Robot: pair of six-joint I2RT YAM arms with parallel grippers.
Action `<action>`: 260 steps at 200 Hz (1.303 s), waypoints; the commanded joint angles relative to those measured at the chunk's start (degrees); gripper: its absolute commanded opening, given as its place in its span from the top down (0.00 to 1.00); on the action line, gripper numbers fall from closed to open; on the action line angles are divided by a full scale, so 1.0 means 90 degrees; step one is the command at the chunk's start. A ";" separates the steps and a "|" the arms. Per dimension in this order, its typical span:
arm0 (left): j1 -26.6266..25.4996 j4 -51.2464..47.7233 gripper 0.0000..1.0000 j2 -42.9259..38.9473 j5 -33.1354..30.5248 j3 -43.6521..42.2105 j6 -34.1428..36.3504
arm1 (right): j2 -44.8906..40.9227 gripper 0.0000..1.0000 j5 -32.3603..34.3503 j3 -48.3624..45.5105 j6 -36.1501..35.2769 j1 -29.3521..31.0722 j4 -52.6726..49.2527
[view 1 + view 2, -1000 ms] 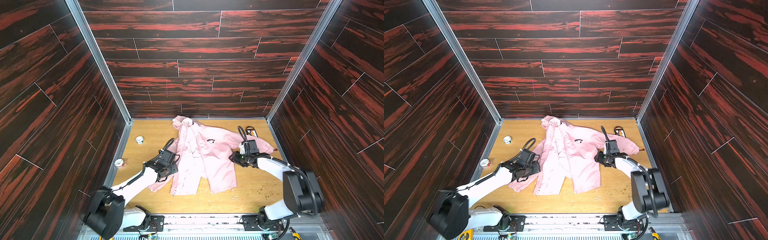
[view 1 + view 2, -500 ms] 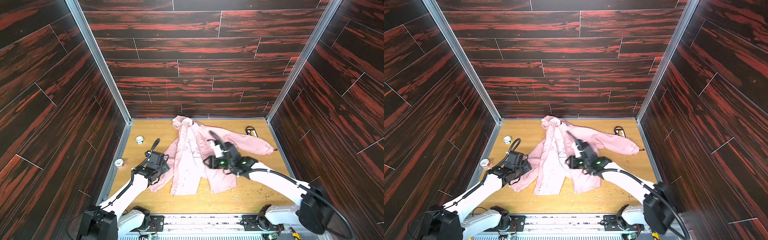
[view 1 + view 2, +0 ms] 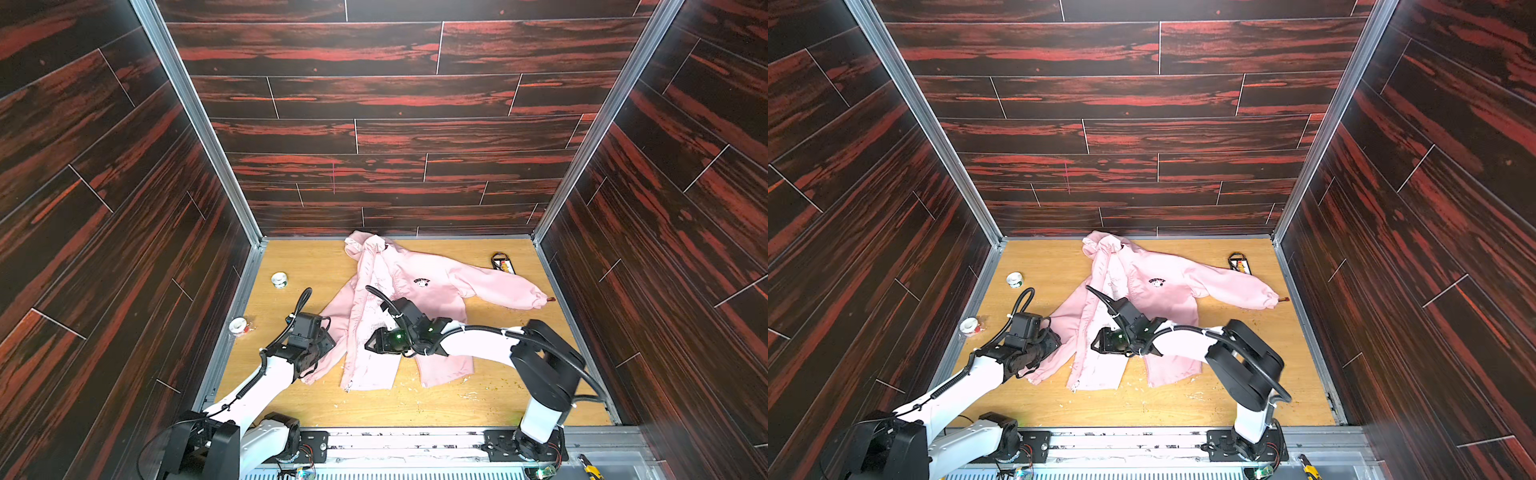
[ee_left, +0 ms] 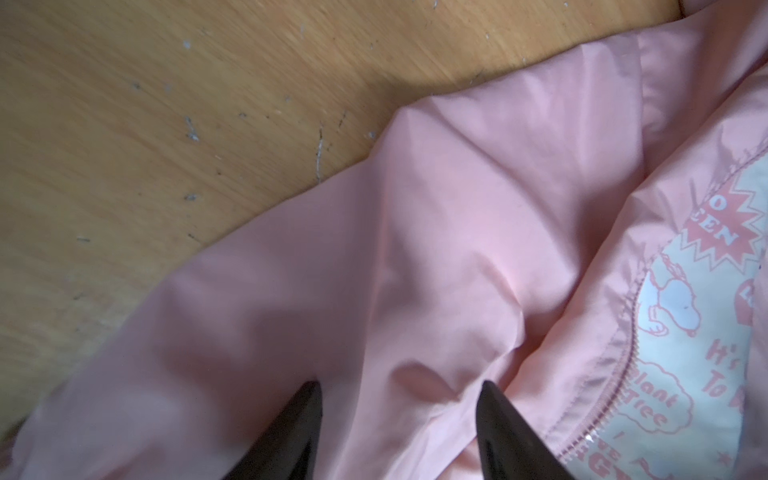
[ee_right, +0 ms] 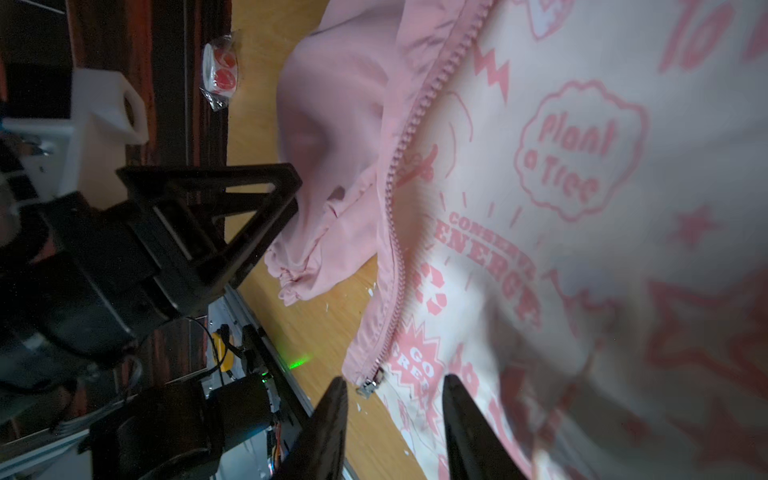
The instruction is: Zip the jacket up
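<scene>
In both top views the right arm is covering the lower middle of the jacket (image 3: pixel 432 291) (image 3: pixel 1167 299), so the lower part of its front opening is hiding there. The chest logo is showing too small to read. The jacket is lying open on the wooden table (image 3: pixel 299 257), with its hood (image 3: pixel 365 245) pointing to 12 o'clock and one sleeve (image 3: pixel 507 291) stretching toward 2 o'clock.

The left gripper (image 4: pixel 399 390) is hovering at the jacket's 8 o'clock. Its glossy black fingers (image 4: pixel 291 428) are spreading apart over smooth, softly creased sleeve fabric and clasping nothing, and their bases are running off the frame.

The right gripper (image 5: pixel 395 384) is likewise standing parted. The small metal zipper slider (image 5: pixel 371 384) is showing in the gap, with neither finger touching it. Pink zipper teeth (image 5: pixel 409 137) are edging a pale lining (image 5: pixel 582 158) printed with pink slogans and stars, and its far part is blurring out. A gathered elastic cuff (image 5: pixel 291 278) is bunching beside the left gripper's triangular finger (image 5: pixel 249 199).
</scene>
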 commanded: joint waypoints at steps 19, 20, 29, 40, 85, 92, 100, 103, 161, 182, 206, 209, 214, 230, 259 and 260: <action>0.0078 0.0141 0.38 -0.0071 0.0007 -0.0147 -0.0100 | 0.0649 0.59 -0.0338 0.0315 0.0423 0.0174 0.0400; 0.0078 0.0140 0.38 -0.0071 0.0007 -0.0154 -0.0100 | 0.0665 0.59 -0.0338 0.0317 0.0430 0.0176 0.0407; 0.0079 0.0140 0.38 -0.0065 -0.0005 -0.0160 -0.0100 | 0.0763 0.58 -0.0354 0.0356 0.0490 0.0205 0.0456; 0.0083 0.0155 0.38 -0.0062 -0.0003 -0.0179 -0.0098 | 0.0886 0.59 -0.0362 0.0410 0.0535 0.0241 0.0490; 0.0114 0.0238 0.39 -0.0052 0.0036 -0.0258 -0.0095 | 0.1306 0.59 -0.0400 0.0579 0.0728 0.0362 0.0564; 0.0118 0.0246 0.39 -0.0043 0.0041 -0.0268 -0.0095 | 0.1358 0.59 -0.0395 0.0600 0.0750 0.0372 0.0563; 0.0118 0.0256 0.39 -0.0042 0.0046 -0.0278 -0.0100 | 0.1414 0.59 -0.0424 0.0611 0.0788 0.0382 0.0614; 0.0123 0.0270 0.39 -0.0042 0.0055 -0.0287 -0.0092 | 0.1426 0.59 -0.0435 0.0611 0.0811 0.0382 0.0631; 0.0156 0.0310 0.39 -0.0071 0.0105 -0.0356 -0.0081 | 0.1693 0.59 -0.0467 0.0719 0.1002 0.0431 0.0798; 0.0157 0.0298 0.39 -0.0100 0.0112 -0.0356 -0.0081 | 0.1774 0.59 -0.0705 0.0784 0.1070 0.0460 0.0850; 0.0173 0.0286 0.39 -0.0137 0.0114 -0.0366 -0.0066 | 0.1849 0.61 -0.0756 0.0797 0.1132 0.0470 0.0913; 0.0173 0.0286 0.39 -0.0139 0.0112 -0.0374 -0.0069 | 0.1848 0.61 -0.0764 0.0797 0.1145 0.0470 0.0929; 0.0173 0.0286 0.39 -0.0140 0.0115 -0.0376 -0.0064 | 0.1861 0.61 -0.0782 0.0799 0.1160 0.0475 0.0950; 0.0175 0.0287 0.39 -0.0159 0.0115 -0.0394 -0.0079 | 0.1917 0.62 -0.0833 0.0798 0.1210 0.0480 0.1029; 0.0181 0.0267 0.39 -0.0198 0.0114 -0.0415 -0.0071 | 0.2036 0.66 -0.0963 0.0807 0.1340 0.0480 0.1174; 0.0184 0.0262 0.39 -0.0203 0.0114 -0.0415 -0.0071 | 0.2037 0.66 -0.0968 0.0812 0.1338 0.0480 0.1179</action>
